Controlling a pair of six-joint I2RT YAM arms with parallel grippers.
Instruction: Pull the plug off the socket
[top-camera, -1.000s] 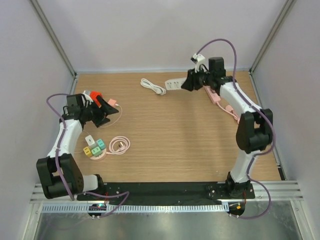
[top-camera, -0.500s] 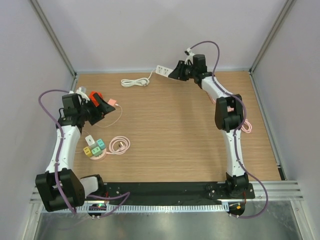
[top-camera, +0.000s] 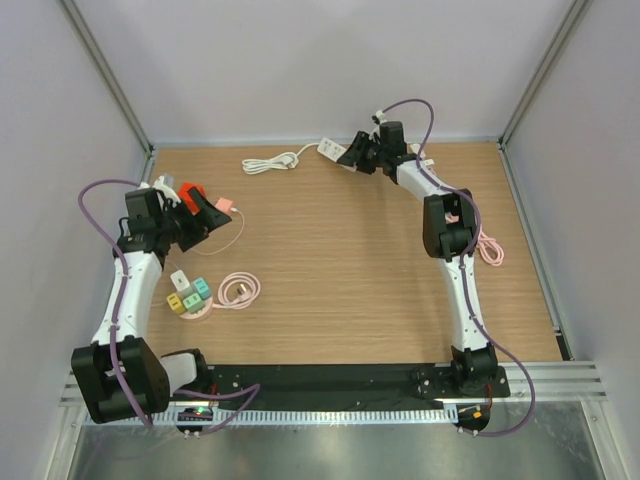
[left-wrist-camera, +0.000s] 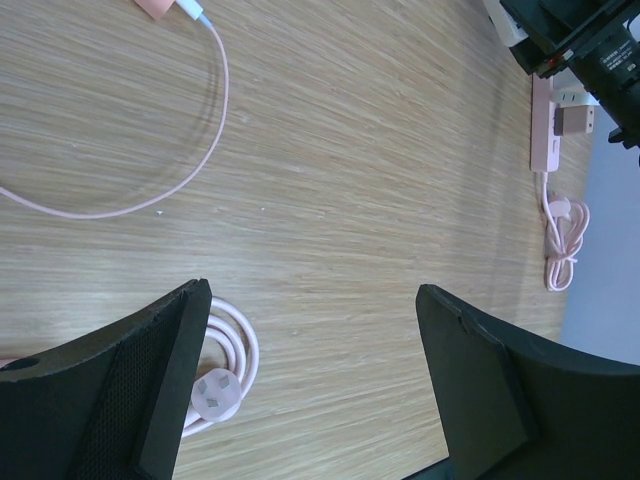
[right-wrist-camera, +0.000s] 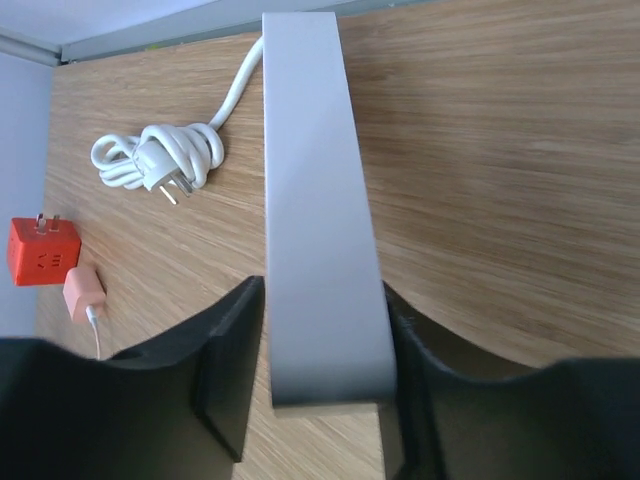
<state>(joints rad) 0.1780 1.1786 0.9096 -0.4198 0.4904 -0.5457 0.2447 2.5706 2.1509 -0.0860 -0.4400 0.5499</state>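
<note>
Nearest the bases, the left gripper (left-wrist-camera: 312, 300) stood spread wide over the table (top-camera: 330, 260), holding nothing. The only seated plug (left-wrist-camera: 576, 121) in sight sat in a pink strip (left-wrist-camera: 543, 130) well ahead of that gripper and off to its right, across most of the table. The strip's length ran roughly away from the gripper, its cable trailing back from the nearer end.

At the far edge, the right gripper (right-wrist-camera: 322, 290) was pinching a white strip (right-wrist-camera: 305, 150) by one end, a finger pressed to each long side. That strip's long axis ran straight out ahead of the fingers, and its cord (right-wrist-camera: 155, 160) lay coiled past the far end, to the left. No plug showed on the face turned to the wrist camera.

The pink strip lay just beside the right arm, back from its gripper, making that arm by far the nearer of the two. By the look of it, the right gripper would have to let the white strip go and draw back before any pull on the plug. The left arm faced a long reach across.
</note>
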